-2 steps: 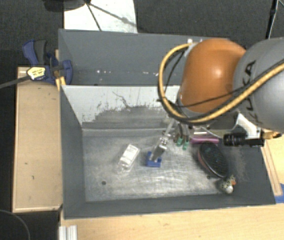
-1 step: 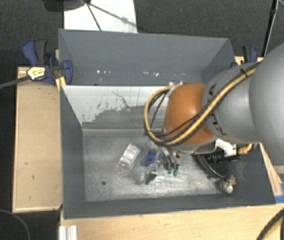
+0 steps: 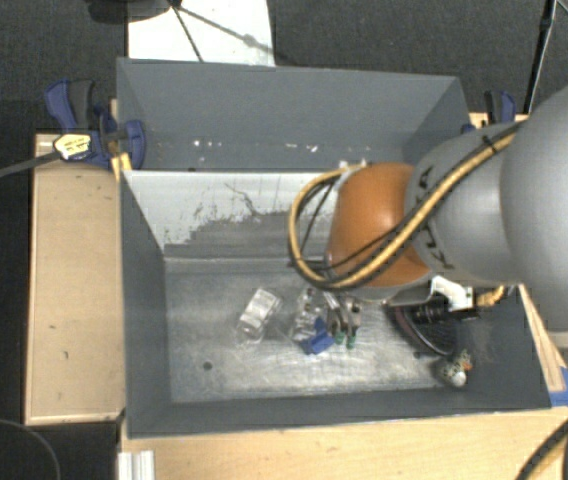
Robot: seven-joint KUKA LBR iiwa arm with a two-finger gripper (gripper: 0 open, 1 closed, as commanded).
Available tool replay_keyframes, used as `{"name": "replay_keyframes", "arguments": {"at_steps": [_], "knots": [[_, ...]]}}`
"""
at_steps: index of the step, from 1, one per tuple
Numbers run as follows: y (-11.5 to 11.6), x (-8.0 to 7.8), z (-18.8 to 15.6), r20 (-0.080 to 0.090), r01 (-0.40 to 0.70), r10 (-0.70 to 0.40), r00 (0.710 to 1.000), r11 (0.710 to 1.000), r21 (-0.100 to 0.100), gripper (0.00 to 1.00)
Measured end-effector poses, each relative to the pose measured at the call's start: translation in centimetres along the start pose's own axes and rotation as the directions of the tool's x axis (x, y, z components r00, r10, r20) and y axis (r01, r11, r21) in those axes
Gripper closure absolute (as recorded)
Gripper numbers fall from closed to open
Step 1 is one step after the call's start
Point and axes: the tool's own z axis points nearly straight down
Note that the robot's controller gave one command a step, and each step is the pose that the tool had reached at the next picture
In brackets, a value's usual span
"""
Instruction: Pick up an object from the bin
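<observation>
Hanging the gripper (image 3: 332, 318) low over the middle of the bin (image 3: 144, 298) floor, just above a small blue piece (image 3: 315, 344) with a small green thing (image 3: 349, 341) close beside it — not possible to tell how far open, or whether gripping anything. Covering that spot from above with the orange wrist cover (image 3: 374, 223) and looped cables (image 3: 309, 218). Lying around, apart from the gripper: a clear plastic piece (image 3: 256, 313) just to the left, a black round thing (image 3: 426, 328) to the right — and a small metal part (image 3: 454, 371) by the front wall.
</observation>
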Motion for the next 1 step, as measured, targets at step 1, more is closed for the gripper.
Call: {"name": "replay_keyframes", "arguments": {"at_steps": [1], "knots": [[0.0,0.0,0.0,0.0,-0.002,0.002,1.0,1.0,0.0,0.0]]}}
